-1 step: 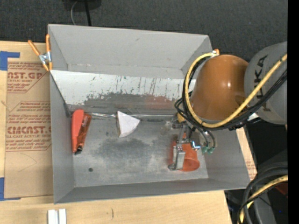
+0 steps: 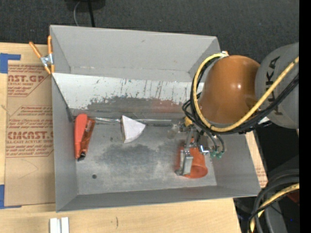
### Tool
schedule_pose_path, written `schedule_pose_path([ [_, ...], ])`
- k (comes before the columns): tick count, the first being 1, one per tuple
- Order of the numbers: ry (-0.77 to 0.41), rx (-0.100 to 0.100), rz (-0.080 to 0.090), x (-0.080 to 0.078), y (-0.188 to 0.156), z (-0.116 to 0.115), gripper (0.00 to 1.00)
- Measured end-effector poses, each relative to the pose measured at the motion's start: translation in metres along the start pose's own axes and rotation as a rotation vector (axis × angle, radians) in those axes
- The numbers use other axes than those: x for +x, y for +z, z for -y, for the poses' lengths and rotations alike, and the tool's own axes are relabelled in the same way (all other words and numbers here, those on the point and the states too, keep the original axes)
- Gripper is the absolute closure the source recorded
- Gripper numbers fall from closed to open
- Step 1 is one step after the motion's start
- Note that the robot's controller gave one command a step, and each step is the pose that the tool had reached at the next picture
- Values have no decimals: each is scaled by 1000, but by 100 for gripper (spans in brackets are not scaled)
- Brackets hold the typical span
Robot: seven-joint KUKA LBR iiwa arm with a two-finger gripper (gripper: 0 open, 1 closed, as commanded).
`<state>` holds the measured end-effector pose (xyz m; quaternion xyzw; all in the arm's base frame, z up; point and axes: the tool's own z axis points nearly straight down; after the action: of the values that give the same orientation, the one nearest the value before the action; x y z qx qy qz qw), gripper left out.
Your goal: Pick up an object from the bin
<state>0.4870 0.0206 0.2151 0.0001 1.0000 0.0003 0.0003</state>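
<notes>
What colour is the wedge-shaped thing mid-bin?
The wedge is white; the camera view shows it best.

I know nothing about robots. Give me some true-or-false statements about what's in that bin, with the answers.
1. A white wedge lies near the middle of the bin. True.
2. The gripper hangs over the long orange-red tool. False: it is at the bin's right, by a small orange cup-like thing.
3. The long orange-red tool lies beside the left wall. True.
4. The white wedge touches that tool. False: they lie apart.
</notes>
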Motion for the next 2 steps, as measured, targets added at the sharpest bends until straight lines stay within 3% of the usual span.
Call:
schedule_pose_path([
  [2,-35,1,3,-8,102,47,0],
])
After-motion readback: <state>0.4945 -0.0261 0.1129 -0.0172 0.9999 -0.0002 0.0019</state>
